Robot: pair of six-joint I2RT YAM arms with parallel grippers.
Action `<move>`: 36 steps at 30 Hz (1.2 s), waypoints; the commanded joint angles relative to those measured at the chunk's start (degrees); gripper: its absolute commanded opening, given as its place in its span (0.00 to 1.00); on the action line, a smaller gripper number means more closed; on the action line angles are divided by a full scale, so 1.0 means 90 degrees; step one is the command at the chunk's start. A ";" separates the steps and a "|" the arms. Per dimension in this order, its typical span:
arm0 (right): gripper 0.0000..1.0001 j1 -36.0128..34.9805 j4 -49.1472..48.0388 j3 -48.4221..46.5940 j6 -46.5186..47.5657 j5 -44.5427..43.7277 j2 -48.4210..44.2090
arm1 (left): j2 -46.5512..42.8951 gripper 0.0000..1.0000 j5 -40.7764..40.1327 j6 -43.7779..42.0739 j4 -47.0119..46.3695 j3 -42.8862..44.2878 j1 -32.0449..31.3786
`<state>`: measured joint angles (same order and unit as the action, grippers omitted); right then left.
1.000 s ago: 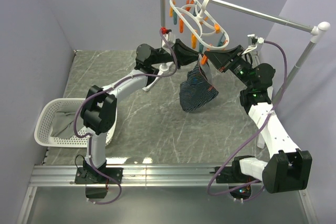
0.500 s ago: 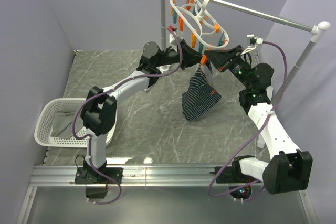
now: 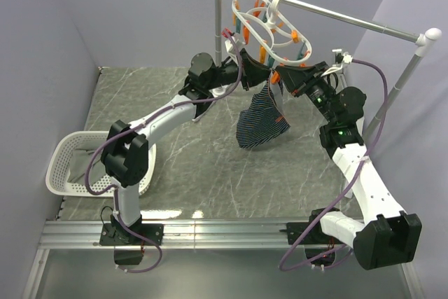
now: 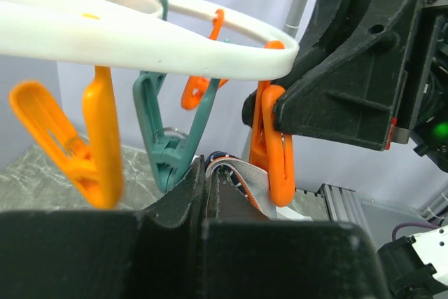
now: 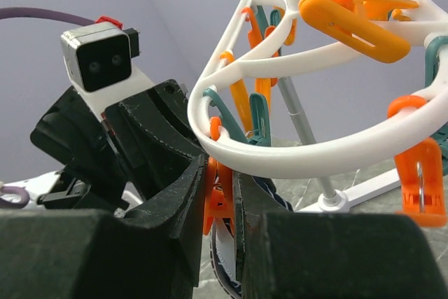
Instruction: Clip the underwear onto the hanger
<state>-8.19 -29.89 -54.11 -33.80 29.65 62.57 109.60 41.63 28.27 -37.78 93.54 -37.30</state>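
The hardest spot to read is the one where everything meets. From above, the left fingers and the right fingers come nose to nose under the near rim of the hanger. Their black bodies cover the top corner of the underwear, so I cannot tell whether the cloth sits in a peg.

The left wrist view shows the left fingers pressed almost together on a sliver of striped fabric, gripping the underwear. The right wrist view shows the right fingers squeezed from both sides on an orange peg that hangs from the ring; its lower end shows between them. A teal peg dangles just beside it.

The rest of the underwear hangs loose below the hanger; whether its hem touches the desk I cannot tell. Both wrist views cut off most of the ring.

The hanger hooks over the grey rail stand, near its left post. Bare marble lies between the stand and the arm bases. A white basket holding a grey-green cloth sits well apart, at the left edge.
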 commanded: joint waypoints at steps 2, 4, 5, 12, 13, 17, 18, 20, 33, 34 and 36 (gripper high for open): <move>0.00 -0.0077 -0.0077 -0.0131 0.0211 -0.0393 -0.0204 | -0.0391 0.00 -0.0376 0.0091 0.0135 0.0134 -0.0094; 0.00 -0.0077 -0.0136 -0.0111 0.0114 -0.0404 -0.0204 | -0.0439 0.00 -0.0513 -0.0006 0.0320 0.0095 -0.0162; 0.00 -0.0077 -0.0155 -0.0111 0.0075 -0.0404 -0.0204 | -0.0459 0.00 -0.0640 -0.0016 0.0379 0.0086 -0.0182; 0.00 -0.0096 -0.0087 -0.0101 0.0093 -0.0569 -0.0194 | -0.0576 0.00 -0.1342 -0.0143 0.1072 0.0125 -0.0406; 0.00 -0.0116 -0.0068 -0.0101 0.0181 -0.0608 -0.0204 | -0.0576 0.00 -0.1412 -0.0076 0.1189 0.0173 -0.0416; 0.00 -0.0145 0.0059 -0.0101 0.0308 -0.0794 -0.0243 | -0.0615 0.00 -0.1783 0.0052 0.1414 0.0320 -0.0475; 0.00 -0.0165 0.0059 -0.0092 0.0337 -0.0833 -0.0252 | -0.0586 0.00 -0.1803 0.0081 0.1444 0.0359 -0.0475; 0.00 -0.0184 0.0127 -0.0111 0.0425 -0.0882 -0.0253 | -0.0576 0.00 -0.1881 0.0130 0.1522 0.0437 -0.0475; 0.00 -0.0389 0.0186 -0.0043 0.0777 -0.1458 -0.0291 | -0.0557 0.00 -0.1978 0.0325 0.1707 0.0642 -0.0592; 0.00 -0.0389 0.0157 -0.0033 0.0797 -0.1497 -0.0282 | -0.0567 0.00 -0.1979 0.0383 0.1717 0.0652 -0.0602; 0.00 -0.0428 0.0137 -0.0023 0.0855 -0.1614 -0.0291 | -0.0567 0.00 -0.1998 0.0423 0.1737 0.0681 -0.0621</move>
<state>-11.29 -26.79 -54.08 -27.92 18.09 61.49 107.70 24.36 29.93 -21.23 96.51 -42.17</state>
